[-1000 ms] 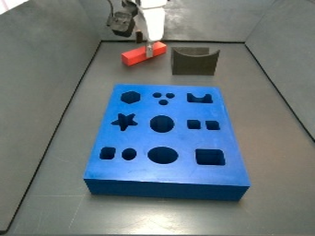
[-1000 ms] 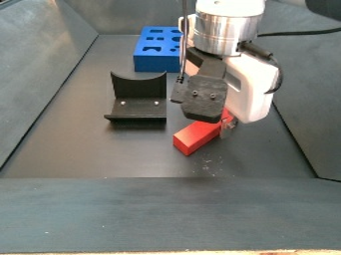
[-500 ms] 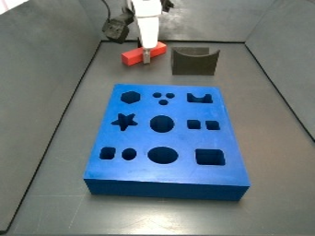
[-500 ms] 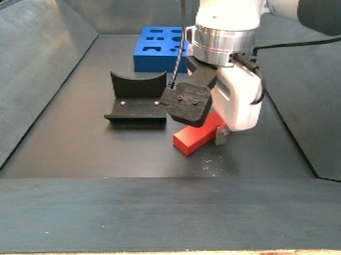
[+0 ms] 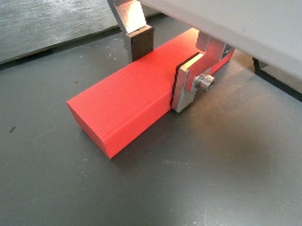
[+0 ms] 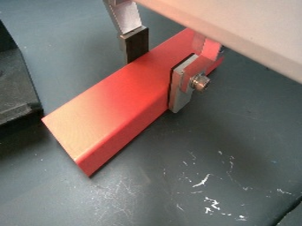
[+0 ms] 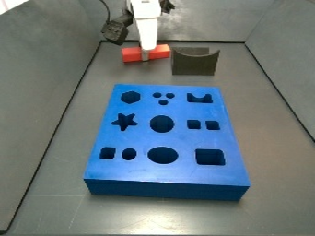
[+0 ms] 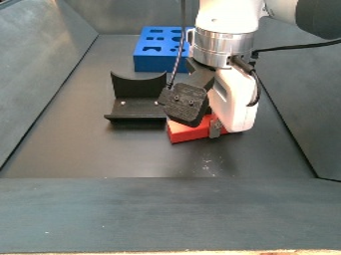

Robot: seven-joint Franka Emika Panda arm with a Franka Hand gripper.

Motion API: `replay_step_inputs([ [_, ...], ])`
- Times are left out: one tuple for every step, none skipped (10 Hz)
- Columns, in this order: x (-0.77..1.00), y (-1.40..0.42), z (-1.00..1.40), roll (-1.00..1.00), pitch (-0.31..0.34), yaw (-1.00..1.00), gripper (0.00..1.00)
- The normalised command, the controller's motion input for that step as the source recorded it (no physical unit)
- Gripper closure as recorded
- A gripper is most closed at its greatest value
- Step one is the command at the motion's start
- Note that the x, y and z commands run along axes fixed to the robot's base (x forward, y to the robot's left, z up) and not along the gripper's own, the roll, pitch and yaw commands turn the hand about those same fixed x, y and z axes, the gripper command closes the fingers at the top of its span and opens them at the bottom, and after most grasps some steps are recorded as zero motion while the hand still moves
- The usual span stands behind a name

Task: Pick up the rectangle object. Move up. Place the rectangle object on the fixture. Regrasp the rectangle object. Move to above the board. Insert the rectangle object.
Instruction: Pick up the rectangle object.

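**Grasp on red block: slip and tilt risks**

Gripper down at floor level, straddling rectangle object across its width, near mid-length. Silver fingers flat against both long sides in both wrist views; reads as closed on the block, or very nearly, though contact pressure can't be judged. Block seems flat on dark floor, not lifted yet.

In a side view, gripper just beside fixture, block partly hidden under wrist body. In a side view from opposite end, block at far end of enclosure, fixture close by, board well apart toward the camera.

Likely trouble from here:
- Near-centre grip: ends about equal, but may still droop or pivot between pads on lift.
- Smooth faces, small pad area: possible slip during move up.
- Any tilt carried over means poor seating in fixture notch, then bad regrasp and misaligned insert at board cutout.
- Fixture close: either end swinging could clip it on the way over.
- Pads low on block sides: fingertips may scrape floor if closing isn't finished.

Writing: no brand, label or text legible anywhere on block, fixture, board or gripper. Pale scuff marks on floor near block, not lettering.
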Motion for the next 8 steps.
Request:
replay_step_inputs([
  [0.0, 0.0, 0.0, 0.0, 0.0, 0.0, 1.0],
  [0.0, 0.0, 0.0, 0.0, 0.0, 0.0, 1.0],
  [0.0, 0.0, 0.0, 0.0, 0.0, 0.0, 1.0],
  [0.0, 0.0, 0.0, 0.0, 0.0, 0.0, 1.0],
  [0.0, 0.0, 0.0, 0.0, 0.0, 0.0, 1.0],
  [0.0, 0.0, 0.0, 0.0, 0.0, 0.0, 1.0],
  [0.0, 0.0, 0.0, 0.0, 0.0, 0.0, 1.0],
  [0.0, 0.0, 0.0, 0.0, 0.0, 0.0, 1.0],
])
